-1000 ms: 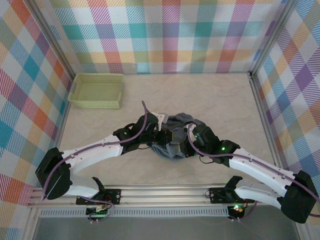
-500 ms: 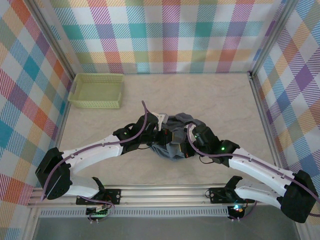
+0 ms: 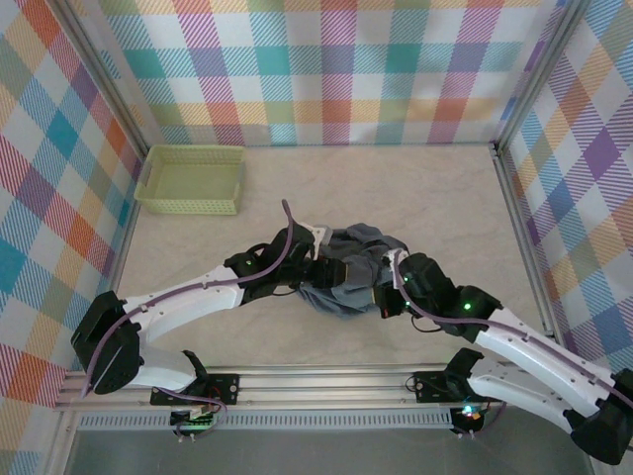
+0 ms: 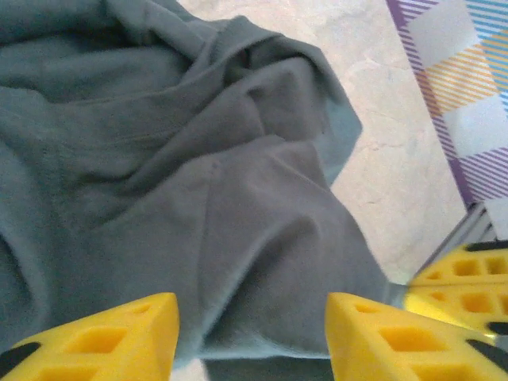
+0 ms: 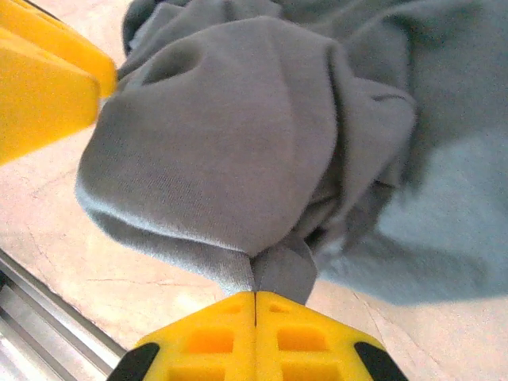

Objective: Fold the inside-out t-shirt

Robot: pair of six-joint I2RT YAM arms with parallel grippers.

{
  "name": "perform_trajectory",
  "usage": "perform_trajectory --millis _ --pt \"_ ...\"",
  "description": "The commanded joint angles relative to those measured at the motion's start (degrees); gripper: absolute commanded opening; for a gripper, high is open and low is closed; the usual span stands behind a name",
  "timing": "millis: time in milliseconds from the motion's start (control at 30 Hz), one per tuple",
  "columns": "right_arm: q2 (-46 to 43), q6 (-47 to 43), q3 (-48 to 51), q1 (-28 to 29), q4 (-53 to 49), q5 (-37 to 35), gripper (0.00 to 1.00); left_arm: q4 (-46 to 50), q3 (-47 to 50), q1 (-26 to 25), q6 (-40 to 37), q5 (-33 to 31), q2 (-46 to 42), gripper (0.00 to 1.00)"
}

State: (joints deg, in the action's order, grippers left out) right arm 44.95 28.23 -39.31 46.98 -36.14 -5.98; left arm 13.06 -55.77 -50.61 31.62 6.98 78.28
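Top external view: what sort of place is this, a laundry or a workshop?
Probably a robot test cell: the left arm and right arm sit on a metal rail, plaid panels wall in the table, with one t-shirt and basket.

The white-and-black left arm [image 3: 188, 302] stretches low toward the left side of the slate blue-grey cloth t-shirt [image 3: 361, 259]. Its yellow-fingered left gripper [image 4: 252, 337] is about half open, one finger on either side of the shirt's hem. The right arm [image 3: 524, 346] lies to the shirt's right. Its right gripper [image 5: 255, 321] is pressed closed, pinching a fold at the shirt's near edge.
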Motion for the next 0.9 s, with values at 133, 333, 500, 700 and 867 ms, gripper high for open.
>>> perform_trajectory --millis 133,333,500,700,867 --pt "-3.45 6.66 -15.03 0.44 -19.63 -4.14 0.0 12.8 -6.3 5.96 -0.56 -10.32 5.95 0.68" --pt "-1.42 6.01 -24.73 0.38 -26.66 -9.99 0.0 12.13 -7.25 6.18 -1.98 -12.57 16.11 0.7" --pt "1.33 8.41 -24.66 0.39 -30.73 -16.18 0.0 11.72 -7.21 6.22 -0.58 -13.56 21.79 0.65" --pt "5.35 9.53 -21.41 -0.23 -28.11 -16.86 0.0 11.44 -7.12 5.29 -2.27 -15.35 20.14 0.63" --pt "10.3 7.55 -22.91 -7.12 -26.55 -16.81 0.0 15.13 -9.69 4.5 -3.93 -18.6 22.85 0.62"
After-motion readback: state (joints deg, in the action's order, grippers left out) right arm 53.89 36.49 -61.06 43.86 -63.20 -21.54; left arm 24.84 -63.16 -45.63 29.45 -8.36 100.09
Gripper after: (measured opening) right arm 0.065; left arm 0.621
